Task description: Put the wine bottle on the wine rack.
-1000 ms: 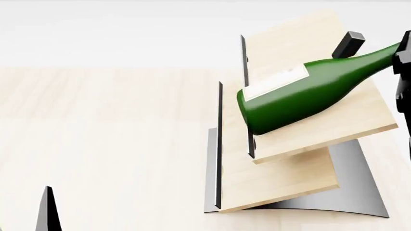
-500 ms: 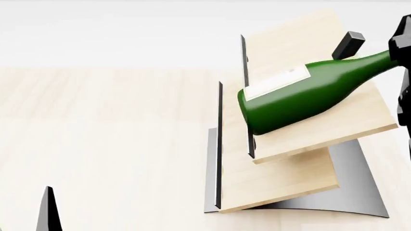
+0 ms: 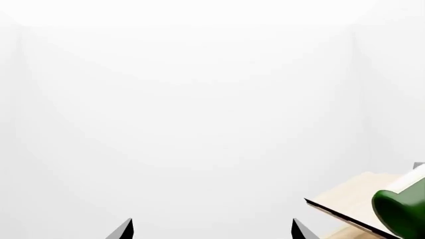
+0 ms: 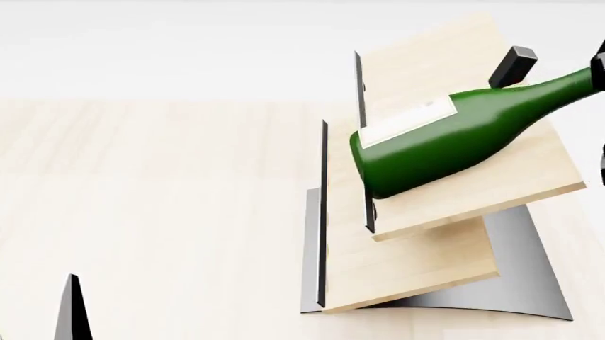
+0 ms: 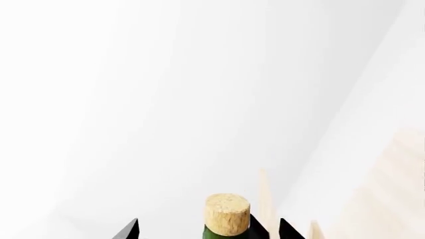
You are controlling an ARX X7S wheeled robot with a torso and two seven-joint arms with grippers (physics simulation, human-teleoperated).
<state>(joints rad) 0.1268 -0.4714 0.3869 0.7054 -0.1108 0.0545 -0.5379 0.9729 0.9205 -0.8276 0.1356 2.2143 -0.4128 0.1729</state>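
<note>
Dark green wine bottle (image 4: 444,145) lay tilted on wine rack's (image 4: 426,262) upper board, base against dark edge strip.

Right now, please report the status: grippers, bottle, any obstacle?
Left gripper open, empty. Right gripper open around the cork, not clamping. Wine bottle lying on the wine rack, upper board. No obstacle seen.

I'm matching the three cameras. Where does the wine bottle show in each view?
Head view: wine bottle lying on the wine rack, right of centre.
Left wrist view: its green base and part of its white label, lower right corner.
Right wrist view: cork, bottom centre.
Shared landmark: the rack's light wood boards.
</note>
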